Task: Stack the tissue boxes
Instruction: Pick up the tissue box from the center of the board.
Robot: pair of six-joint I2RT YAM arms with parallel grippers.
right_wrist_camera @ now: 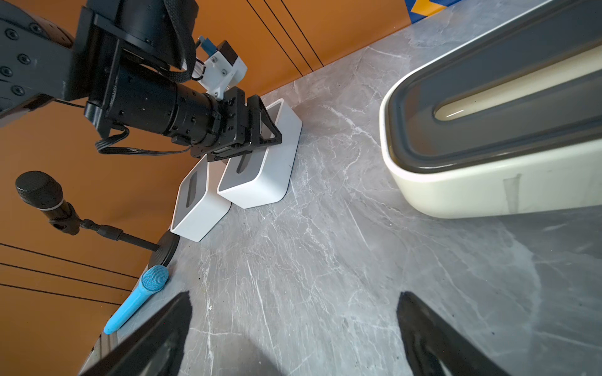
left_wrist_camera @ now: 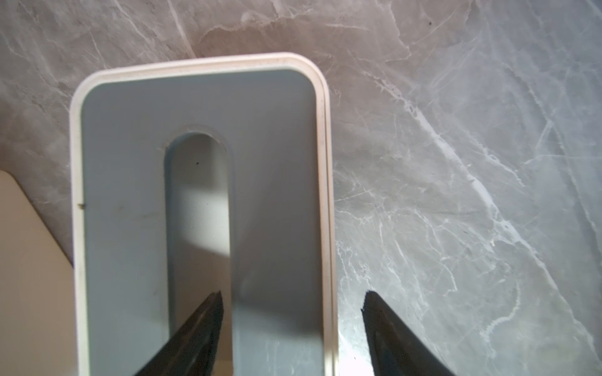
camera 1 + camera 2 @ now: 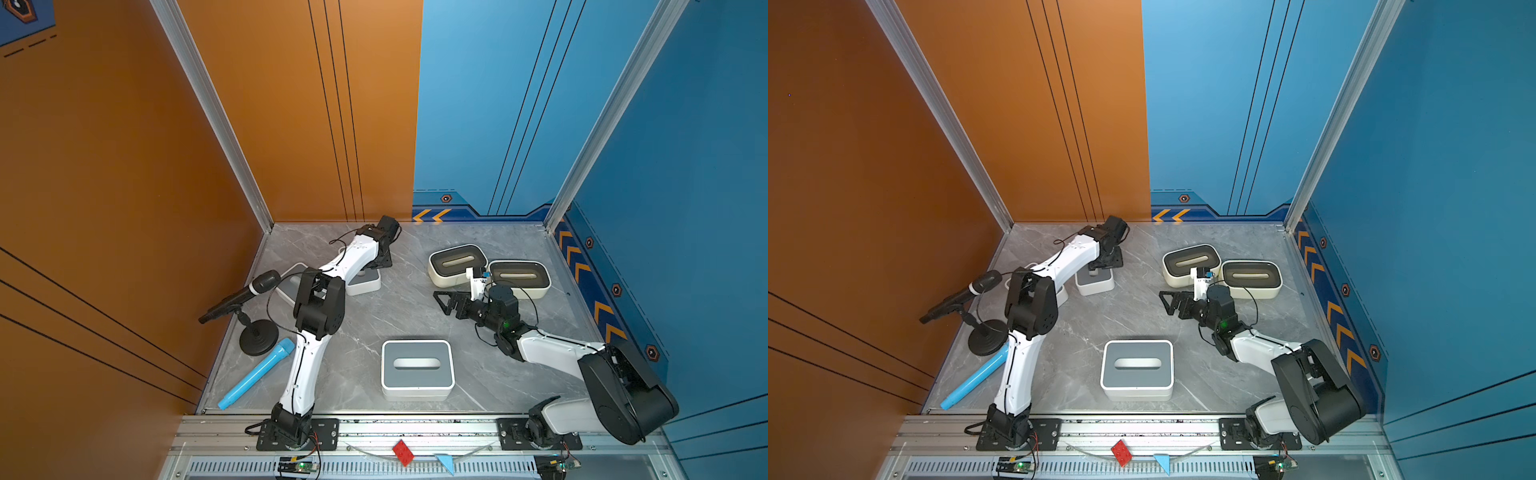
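In both top views a front box (image 3: 417, 370) (image 3: 1137, 370), white with a grey lid and an oval slot, stands alone near the front of the surface (image 3: 374, 320). Two rounded cream boxes (image 3: 457, 265) (image 3: 519, 278) with dark lids lie just beside each other at the back on the right. At the back on the left, the left tool (image 3: 380, 261) hangs over a back box (image 3: 368, 286), also white and grey. A side box (image 3: 290, 286) next to it shows only a corner under the arm. The right tool (image 3: 446, 302) is over bare surface in front of the cream boxes, touching nothing.

The left wrist view looks down on the back box (image 2: 270, 162): white rim, flat grey lid, long round-ended slot. The left tool (image 2: 292, 293) is apart, with one finger (image 2: 202, 328) in the slot and the other outside the long wall, a gap showing there.

The right wrist view shows the right tool (image 1: 294, 293) spread wide with nothing between. One of the cream boxes (image 1: 472, 195) looms close: smooth walls, dark recessed lid, pale slot. Far off, the back box (image 1: 260, 182) and side box (image 1: 198, 208) stand side by side, touching or nearly so.
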